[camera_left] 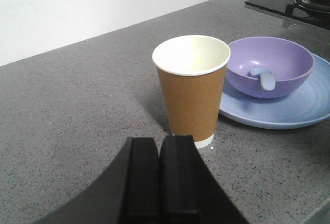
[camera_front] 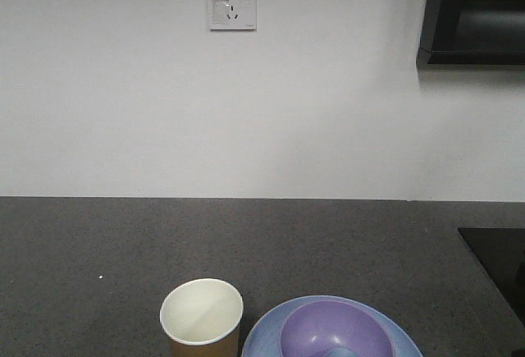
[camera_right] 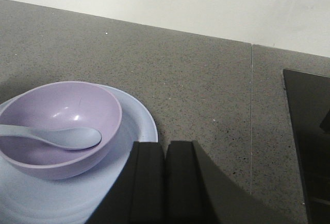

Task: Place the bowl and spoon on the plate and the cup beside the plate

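Both arms are hanging back with jaws pressed together, the left gripper (camera_left: 159, 147) and right gripper (camera_right: 166, 149) holding nothing. Near the desk's front edge, the cup (camera_left: 192, 90) is standing upright just beside the plate (camera_left: 289, 112), which is carrying the bowl (camera_left: 269, 65) with the spoon (camera_left: 264, 77) inside. The arrangement is looking finished, so nothing beyond keeping clear seems called for.

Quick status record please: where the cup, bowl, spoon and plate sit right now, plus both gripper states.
plate: flat on the grey counter, near the stove top
bowl: upright on the plate
spoon: inside the bowl, scoop down, handle over the rim
cup: upright on the counter, beside the plate, empty
left gripper: shut, holding nothing, just short of the cup
right gripper: shut, holding nothing, by the plate
task: arrangement looks complete
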